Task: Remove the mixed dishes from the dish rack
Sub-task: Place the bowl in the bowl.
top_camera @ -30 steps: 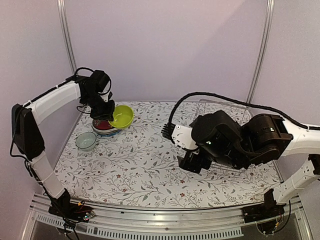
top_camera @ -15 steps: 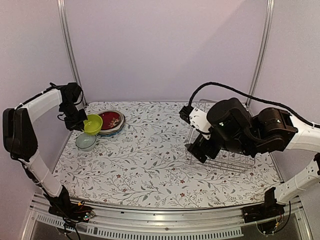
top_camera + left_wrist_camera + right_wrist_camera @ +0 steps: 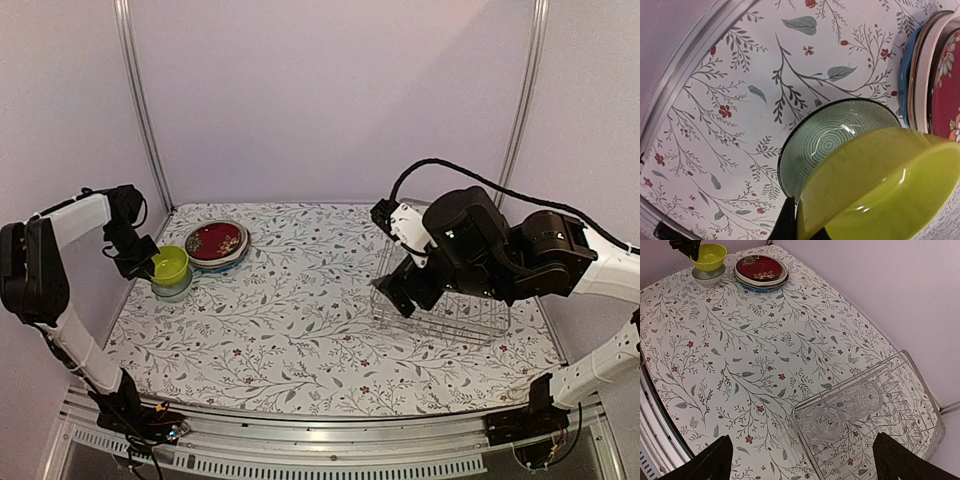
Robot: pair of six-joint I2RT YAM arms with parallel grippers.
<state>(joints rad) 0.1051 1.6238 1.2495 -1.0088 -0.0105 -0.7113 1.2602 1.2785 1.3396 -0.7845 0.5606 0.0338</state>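
Two glasses lie in the rack below the wide-spread right gripper, while the left gripper pinches the green bowl by its rim over the whitish bowl beside the plates.

Lime-green bowl moved over small whitish bowl

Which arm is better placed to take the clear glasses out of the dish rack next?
Right. The right gripper hovers open over the clear glasses in the dish rack; the left gripper is shut on the lime-green bowl.
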